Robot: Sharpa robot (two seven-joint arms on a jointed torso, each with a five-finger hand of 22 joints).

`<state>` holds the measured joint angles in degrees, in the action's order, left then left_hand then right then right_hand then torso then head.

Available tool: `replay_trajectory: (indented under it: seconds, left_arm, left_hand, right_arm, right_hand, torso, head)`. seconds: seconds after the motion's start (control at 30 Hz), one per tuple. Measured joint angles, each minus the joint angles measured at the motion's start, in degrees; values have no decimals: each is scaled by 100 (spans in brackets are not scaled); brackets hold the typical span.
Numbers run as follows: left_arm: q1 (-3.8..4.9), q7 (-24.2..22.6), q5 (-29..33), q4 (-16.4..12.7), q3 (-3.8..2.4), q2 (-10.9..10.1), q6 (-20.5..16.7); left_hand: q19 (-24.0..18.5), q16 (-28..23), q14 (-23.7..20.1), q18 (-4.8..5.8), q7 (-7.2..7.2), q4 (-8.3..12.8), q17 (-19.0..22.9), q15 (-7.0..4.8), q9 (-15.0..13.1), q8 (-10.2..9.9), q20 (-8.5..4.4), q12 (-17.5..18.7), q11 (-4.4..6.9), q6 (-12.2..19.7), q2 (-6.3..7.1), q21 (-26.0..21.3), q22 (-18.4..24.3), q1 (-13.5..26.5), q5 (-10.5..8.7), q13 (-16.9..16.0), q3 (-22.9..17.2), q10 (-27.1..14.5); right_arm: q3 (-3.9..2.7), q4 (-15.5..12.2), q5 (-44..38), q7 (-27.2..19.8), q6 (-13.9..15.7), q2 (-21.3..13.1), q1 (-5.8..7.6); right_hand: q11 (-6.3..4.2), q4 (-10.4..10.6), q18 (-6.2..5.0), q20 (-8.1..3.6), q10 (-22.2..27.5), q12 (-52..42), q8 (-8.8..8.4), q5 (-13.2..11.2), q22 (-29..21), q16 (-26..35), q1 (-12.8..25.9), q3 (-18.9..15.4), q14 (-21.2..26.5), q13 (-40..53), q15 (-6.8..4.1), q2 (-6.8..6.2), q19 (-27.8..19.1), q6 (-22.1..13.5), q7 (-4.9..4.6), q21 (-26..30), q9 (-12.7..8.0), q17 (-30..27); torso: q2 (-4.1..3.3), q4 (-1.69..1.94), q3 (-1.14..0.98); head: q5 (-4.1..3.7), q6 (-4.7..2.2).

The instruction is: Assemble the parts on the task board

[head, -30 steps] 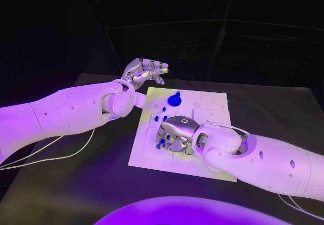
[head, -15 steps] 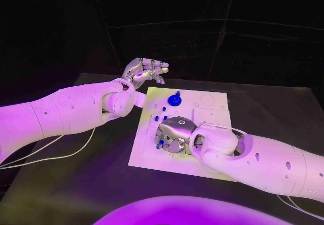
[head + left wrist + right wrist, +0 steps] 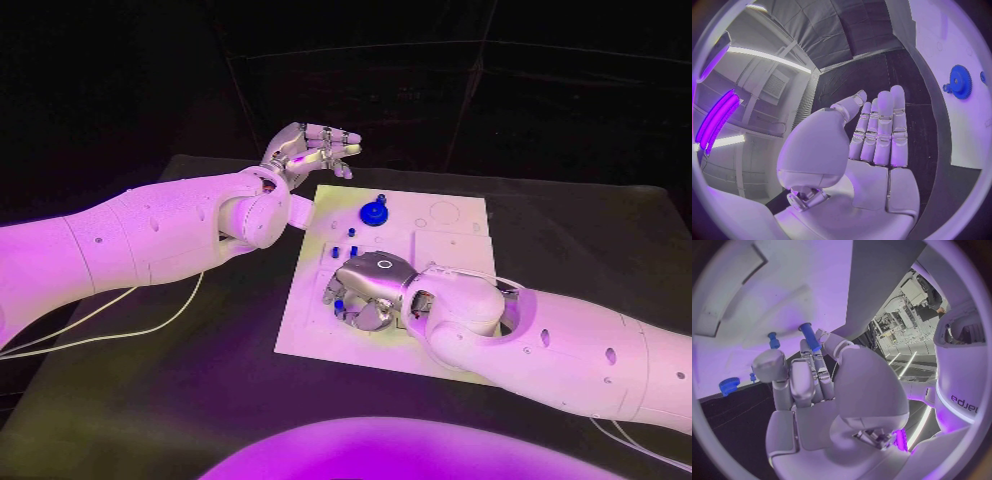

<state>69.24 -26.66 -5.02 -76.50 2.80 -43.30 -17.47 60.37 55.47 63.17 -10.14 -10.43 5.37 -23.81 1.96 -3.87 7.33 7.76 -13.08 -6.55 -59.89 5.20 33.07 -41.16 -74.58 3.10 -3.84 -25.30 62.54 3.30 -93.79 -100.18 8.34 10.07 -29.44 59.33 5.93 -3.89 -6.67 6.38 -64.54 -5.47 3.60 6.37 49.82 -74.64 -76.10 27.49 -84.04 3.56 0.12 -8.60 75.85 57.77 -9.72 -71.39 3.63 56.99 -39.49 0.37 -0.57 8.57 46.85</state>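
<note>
Head view first: the white task board (image 3: 310, 320) sits in the middle of the black table (image 3: 159, 400), and the right hand (image 3: 368, 290) is down over the board's middle, palm toward the plate, fingers curled in. Right wrist view makes that clearer — there's a blue peg (image 3: 809, 336) pinched at the fingertips, thumb (image 3: 770, 365) on one side and the other fingers bunched together on the other, with the peg's far end right against the board surface. Can't tell whether it's actually seated in a hole or just touching. Just beside it another small blue peg (image 3: 773, 340) stands upright in the board on its own, not touched by anything. Further out near the board's edge there's a blue gear (image 3: 728, 385) in that same view, and it's the same round gear you see toward the far end of the board from the head camera (image 3: 374, 212). A couple of tiny blue pieces (image 3: 351, 234) sit between the gear and the right hand, too small to make out properly. The left hand (image 3: 310, 150) is up off the table beyond the board's far left corner, well apart from everything — left wrist view shows it holding nothing, fingers (image 3: 879, 125) stretched out nearly straight and side by side, thumb off to the side.
</note>
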Motion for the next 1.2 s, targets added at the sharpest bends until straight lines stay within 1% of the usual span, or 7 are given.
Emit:
replay_trajectory:
  seconds: [0.5,0.7,0.8,0.9,1.0,1.13,1.2]
  left_arm:
    - [0,22,0,0,0,-13,11]
    - [0,34,0,7,0,-19,18]
    - [0,38,0,9,0,-26,21]
    - [0,42,0,9,1,-42,24]
    - [0,45,1,10,2,-60,25]
    - [0,49,1,13,4,-64,26]
    - [0,51,1,13,4,-66,28]
  left_hand:
    - [0,0,0,0,0,16,13,0,0,0,0,0,-21,0,0,0,9,0,0,0,16,-21]
    - [0,0,0,0,0,16,13,0,0,0,0,0,-21,0,0,0,9,0,0,0,16,-21]
    - [0,0,0,0,0,0,13,0,0,0,0,-22,-21,0,0,0,9,0,0,0,32,-21]
    - [0,0,0,0,0,0,13,0,0,0,0,-23,-21,0,0,0,9,0,0,0,32,-21]
    - [0,0,0,0,0,0,13,0,0,0,0,-23,-21,0,0,0,9,0,0,0,32,-21]
    - [0,0,0,0,0,0,13,0,0,0,0,-23,-21,0,0,0,9,0,0,0,32,-21]
    - [0,0,-13,0,0,0,14,13,0,0,0,-23,-21,0,0,-17,8,0,0,0,32,-21]
  right_arm:
    - [0,-70,52,-167,424,-209,1]
    - [-3,-327,160,-289,858,-578,1]
    - [-60,-563,334,-363,1069,-924,7]
    - [-159,-798,730,-404,1277,-1384,115]
    - [-218,-979,1214,-366,1410,-1828,259]
    - [-229,-1131,1799,-146,1427,-2374,329]
    - [-231,-1161,2047,38,1376,-2619,348]
  right_hand:
    - [72,14,-93,59,766,124,0,29,-835,266,58,-655,102,11,102,-44,-346,-497,-37,504,9,-488]
    - [62,42,-93,58,796,-50,0,90,-913,302,53,-1021,102,26,102,-40,-346,-581,-31,538,13,-569]
    - [37,116,-93,58,544,-274,40,187,-917,331,81,-1222,102,63,102,30,-346,-511,-46,567,36,-606]
    - [-25,300,-93,17,-52,-614,71,314,-626,208,251,-1405,46,163,45,111,-175,-385,-42,411,52,-331]
    - [-154,562,-92,-69,-772,-1112,99,399,-225,-42,591,-1886,-10,410,-40,-37,30,-431,38,164,47,69]
    - [-368,944,-92,-247,-1360,-1968,397,445,178,-208,744,-2524,1,1002,-230,-20,208,-232,239,-74,137,313]
    - [-382,1349,-37,-318,-1365,-3341,669,447,341,-321,699,-3023,8,2403,-282,84,279,-203,309,-179,202,467]
  torso:
    - [0,0,-3]
    - [5,-7,-6]
    - [8,-8,-5]
    - [15,-12,-3]
    - [19,-23,1]
    - [34,-55,10]
    - [41,-76,15]
  head:
    - [5,4]
    - [-42,-27]
    - [-103,-58]
    - [-206,-113]
    - [-327,-183]
    - [-480,-258]
    - [-550,-279]
